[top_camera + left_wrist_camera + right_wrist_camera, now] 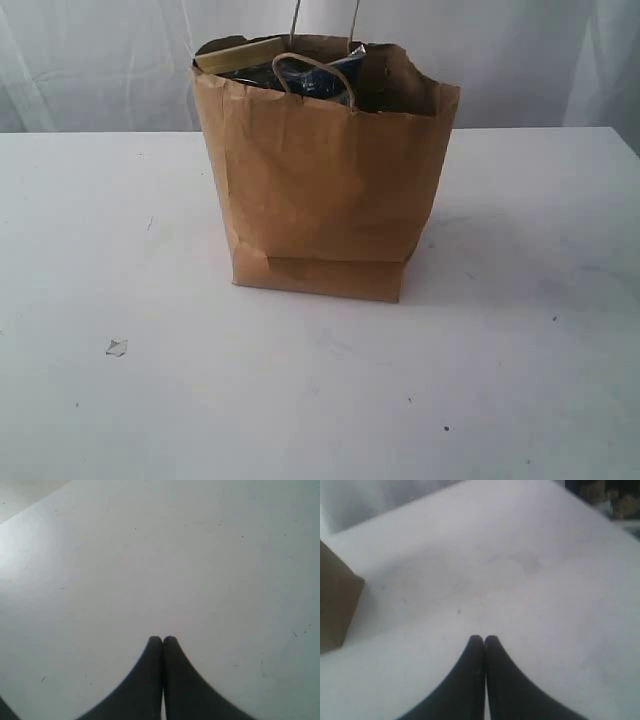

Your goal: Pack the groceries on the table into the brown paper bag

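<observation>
Nothing readable is showing anywhere: the brown paper bag (320,200) is facing us plain on its visible side, and the dark-blue packet (316,80) peeking over its rim is too dim for lettering.

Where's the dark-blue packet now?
In the exterior view, the dark-blue packet is inside the paper bag in the middle of the table, its top showing at the rim behind the front handle.
</observation>
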Controlling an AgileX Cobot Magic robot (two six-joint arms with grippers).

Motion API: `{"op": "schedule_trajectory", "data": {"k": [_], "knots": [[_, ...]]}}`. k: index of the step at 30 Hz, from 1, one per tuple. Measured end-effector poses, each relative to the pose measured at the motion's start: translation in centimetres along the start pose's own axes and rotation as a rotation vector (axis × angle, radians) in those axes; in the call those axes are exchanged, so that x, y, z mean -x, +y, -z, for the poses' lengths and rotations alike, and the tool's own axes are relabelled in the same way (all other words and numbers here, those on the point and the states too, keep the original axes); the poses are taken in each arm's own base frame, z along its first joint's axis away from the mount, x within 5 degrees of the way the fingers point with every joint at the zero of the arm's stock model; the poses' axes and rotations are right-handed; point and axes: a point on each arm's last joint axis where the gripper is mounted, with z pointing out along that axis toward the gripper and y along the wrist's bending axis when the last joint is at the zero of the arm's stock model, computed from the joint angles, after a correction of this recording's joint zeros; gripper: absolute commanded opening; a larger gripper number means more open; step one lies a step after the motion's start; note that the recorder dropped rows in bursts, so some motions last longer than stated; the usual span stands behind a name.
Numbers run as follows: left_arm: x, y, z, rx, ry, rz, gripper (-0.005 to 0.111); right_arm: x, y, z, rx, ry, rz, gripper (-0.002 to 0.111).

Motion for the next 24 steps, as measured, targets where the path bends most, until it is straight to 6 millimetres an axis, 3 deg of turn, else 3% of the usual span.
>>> {"op": "schedule_trajectory", "data": {"k": [3, 6, 11, 19, 24], "knots": [[0.0, 0.0, 0.0, 0.000, 0.001, 0.002, 0.000, 1.1, -0.1, 0.7, -0.022, -0.170, 0.109, 0.000], [-0.1, 0.1, 0.0, 0.003, 0.006, 0.005, 0.000, 1.4, -0.2, 0.9, -0.061, -0.219, 0.184, 0.000], [-0.1, 0.1, 0.1, -0.002, -0.001, 0.010, 0.000, 1.2, -0.1, 0.8, -0.045, -0.190, 0.291, 0.000], [-0.1, 0.2, 0.2, -0.003, -0.002, 0.009, 0.000, 1.1, 0.1, 0.8, -0.003, -0.180, 0.325, 0.000], [-0.1, 0.2, 0.2, -0.003, -0.002, 0.009, 0.000, 0.1, 0.0, 0.7, 0.023, -0.073, 0.356, 0.000]]}}
